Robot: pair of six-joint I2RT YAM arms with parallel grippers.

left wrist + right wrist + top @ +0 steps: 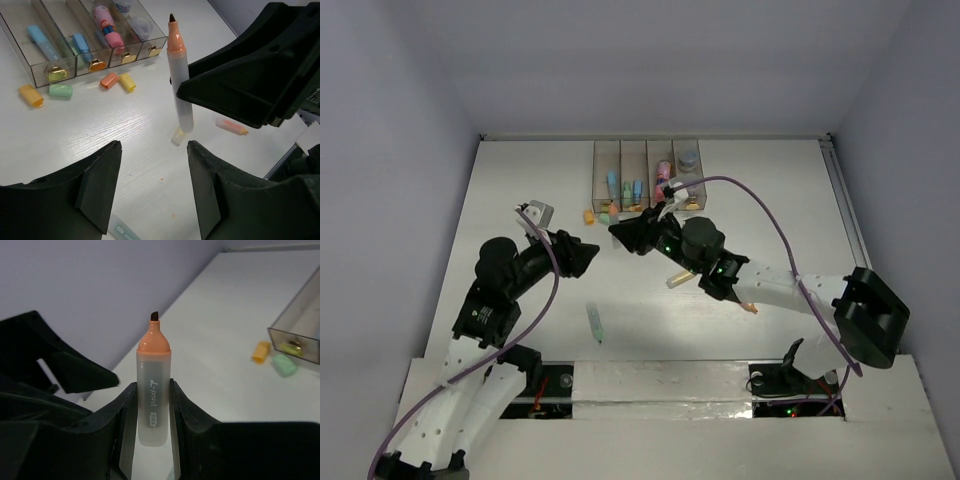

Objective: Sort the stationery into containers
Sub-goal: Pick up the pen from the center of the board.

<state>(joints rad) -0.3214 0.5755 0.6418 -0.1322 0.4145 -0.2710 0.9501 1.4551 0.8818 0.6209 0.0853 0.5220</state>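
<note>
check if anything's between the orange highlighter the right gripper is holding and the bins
Nothing visible blocks it. The right gripper holds the orange highlighter upright off the table. Only four loose caps lie flat on the table just in front of the bins, so a lifted path should clear them.

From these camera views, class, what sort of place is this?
Probably a robotics lab test cell: left arm and right arm fixed to a white table, plain walls boxing it in.
</note>
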